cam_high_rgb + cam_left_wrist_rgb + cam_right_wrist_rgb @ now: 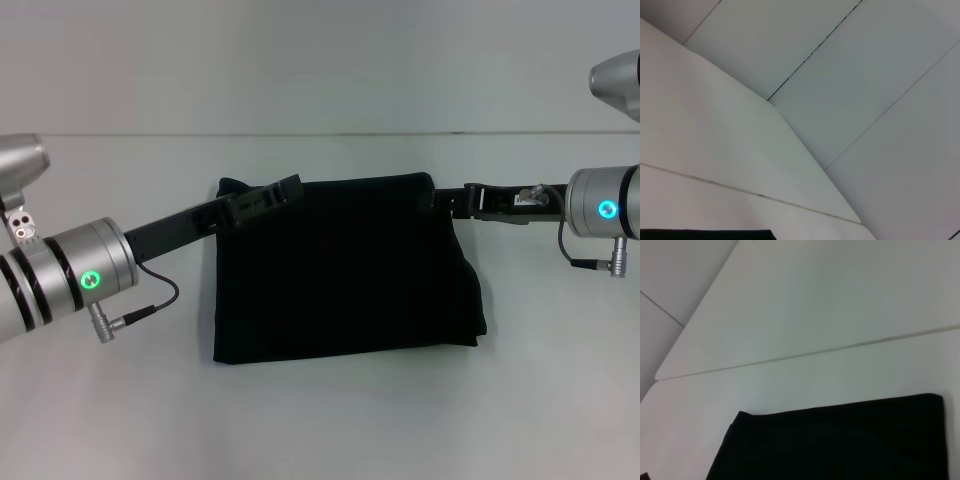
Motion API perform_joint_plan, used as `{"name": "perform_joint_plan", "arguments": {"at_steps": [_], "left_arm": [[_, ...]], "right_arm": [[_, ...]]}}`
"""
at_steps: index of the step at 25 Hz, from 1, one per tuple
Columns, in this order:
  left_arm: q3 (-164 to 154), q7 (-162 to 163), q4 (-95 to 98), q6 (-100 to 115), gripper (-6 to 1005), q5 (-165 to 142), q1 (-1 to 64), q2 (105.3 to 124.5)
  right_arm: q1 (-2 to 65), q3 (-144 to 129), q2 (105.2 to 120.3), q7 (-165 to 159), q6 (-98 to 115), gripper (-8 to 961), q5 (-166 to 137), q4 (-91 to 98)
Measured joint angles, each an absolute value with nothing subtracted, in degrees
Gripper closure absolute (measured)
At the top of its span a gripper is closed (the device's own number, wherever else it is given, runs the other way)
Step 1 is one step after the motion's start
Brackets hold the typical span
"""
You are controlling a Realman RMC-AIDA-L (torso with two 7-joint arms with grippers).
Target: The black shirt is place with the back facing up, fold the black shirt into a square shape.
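The black shirt (pixel 345 270) lies on the white table (pixel 320 420) as a folded, roughly square block, with a slightly bulging right side. My left gripper (pixel 268 195) is at the shirt's far left corner, high over the fabric. At the far right corner is my right gripper (pixel 448 200), against the shirt's edge. The black gripper parts blend into the black cloth. The right wrist view shows the shirt's far edge (pixel 840 440) from the side. A thin strip of the shirt (pixel 705 234) shows in the left wrist view.
The table runs on behind the shirt, with more white tabletop beyond. A seam in the tabletop (pixel 840 347) crosses behind the shirt. Bare table surrounds the shirt on the near side and both flanks.
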State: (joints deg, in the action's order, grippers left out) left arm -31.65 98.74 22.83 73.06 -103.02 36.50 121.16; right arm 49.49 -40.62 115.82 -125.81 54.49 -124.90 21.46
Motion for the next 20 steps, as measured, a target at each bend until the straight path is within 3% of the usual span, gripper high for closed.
{"name": "perform_joint_plan", "arguments": {"at_steps": [4,6,15,20], "left_arm": [[-31.64,98.75,22.46,72.61,34,-103.02,36.48,121.21],[-31.64,98.78,22.29,72.13,34,-103.02,36.47,121.30],[-31.70,98.81,22.16,71.28,34,-103.21,36.47,121.54],[-31.73,98.84,22.01,70.37,33,-103.70,36.58,121.56]], "right_arm": [[49.47,-40.73,115.84,-125.85,54.15,196,-124.95,20.81],[49.37,-41.00,115.84,-125.72,54.04,272,-124.97,20.35],[49.52,-42.85,117.12,-125.59,52.17,271,-124.99,19.68],[49.53,-42.89,117.12,-125.49,50.90,270,-124.92,20.36]]}}
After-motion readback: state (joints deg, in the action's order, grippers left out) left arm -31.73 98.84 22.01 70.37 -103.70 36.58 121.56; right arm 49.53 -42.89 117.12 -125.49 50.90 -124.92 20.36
